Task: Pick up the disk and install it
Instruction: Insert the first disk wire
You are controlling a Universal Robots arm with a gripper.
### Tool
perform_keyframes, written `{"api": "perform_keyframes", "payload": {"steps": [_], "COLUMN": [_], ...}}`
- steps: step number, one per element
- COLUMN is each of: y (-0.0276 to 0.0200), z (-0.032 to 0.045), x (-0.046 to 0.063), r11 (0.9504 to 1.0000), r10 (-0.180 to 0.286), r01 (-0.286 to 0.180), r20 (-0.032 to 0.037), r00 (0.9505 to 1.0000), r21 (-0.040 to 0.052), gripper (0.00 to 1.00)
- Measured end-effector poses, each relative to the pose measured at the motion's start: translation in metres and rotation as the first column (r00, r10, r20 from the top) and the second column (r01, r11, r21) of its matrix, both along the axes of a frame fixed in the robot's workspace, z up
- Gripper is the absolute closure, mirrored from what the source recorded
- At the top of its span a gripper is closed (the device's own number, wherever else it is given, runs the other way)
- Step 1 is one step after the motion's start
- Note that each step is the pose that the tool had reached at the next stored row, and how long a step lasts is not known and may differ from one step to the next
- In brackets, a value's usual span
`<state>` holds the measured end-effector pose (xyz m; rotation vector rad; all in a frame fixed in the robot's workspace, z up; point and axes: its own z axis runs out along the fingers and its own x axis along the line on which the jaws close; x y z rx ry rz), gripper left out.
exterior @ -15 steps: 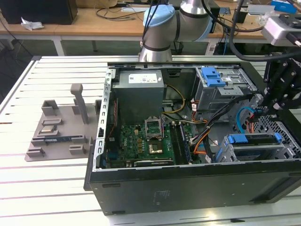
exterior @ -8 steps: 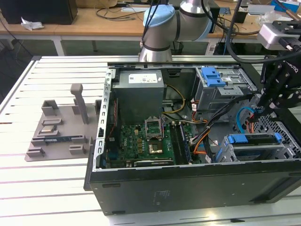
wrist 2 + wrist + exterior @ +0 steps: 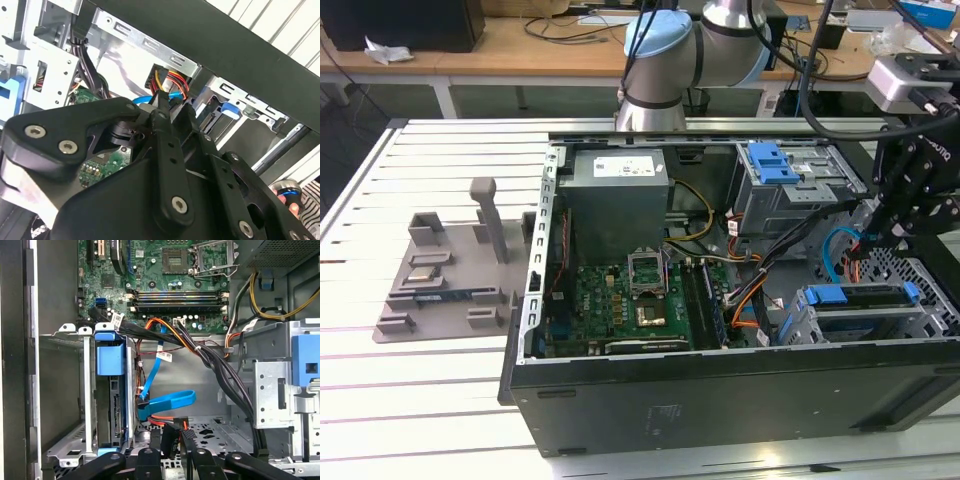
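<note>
Setting: white slatted metal desk (image 3: 420,400) carrying an open black computer tower case (image 3: 720,400) laid on its side, which reaches toward the desk's edge at the exterior view's right; a wooden bench with cables stands behind.
Grey moulded fixture tray (image 3: 450,270): on the desk near the edge at the exterior view's left, well apart from the arm.
Inside the case: green motherboard (image 3: 620,300), large grey metal power-supply box (image 3: 617,200) toward the far edge, and a blue plastic bracket (image 3: 772,162) on the far drive cage.
Disk: the silver-grey hard drive with blue plastic side rails (image 3: 860,297) sits in the metal drive cage at the case's near corner, at the exterior view's right. In the first wrist view it (image 3: 116,410) stands on edge in the cage, blue rail end outward; its label is hidden.
Hidden: cage walls cover most of the drive, and black cable bundles cross beside it.
Black gripper (image 3: 873,240): lowered into the case just beside the cage, apart from the disk.
Jaws: in the second wrist view the gripper (image 3: 161,97) has its tips drawn together near red and yellow wires. In the first wrist view its (image 3: 172,452) links flank a black connector under a flat blue data cable (image 3: 167,402); whether it pinches the connector cannot be told.
</note>
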<state>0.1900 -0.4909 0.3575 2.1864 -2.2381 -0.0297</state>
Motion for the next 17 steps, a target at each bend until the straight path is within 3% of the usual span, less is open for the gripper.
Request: {"api": "perform_keyframes", "payload": {"steps": [2,5,9,10,12,17], "y": [0.0000,0.0000,-0.0018,-0.0108,-0.0216,-0.0340], "z": [0.0000,0.0000,0.0000,-0.0002,-0.0004,-0.0035], "x": [0.000,0.000,0.000,0.000,0.000,-0.004], "r11": [1.0000,1.0000,1.0000,1.0000,1.0000,0.9999], "r10": [0.000,0.000,0.000,0.000,0.000,0.000], "r01": [0.000,0.000,0.000,0.000,0.000,0.000], "r20": [0.0000,-0.0001,0.0000,0.0000,0.0000,0.0000], "r00": [1.0000,1.0000,1.0000,1.0000,1.0000,1.0000], "r21": [-0.0010,-0.0020,-0.0031,-0.0032,-0.0044,-0.0149], "gripper": [0.71,0.84,0.84,0.84,0.84,0.84]}}
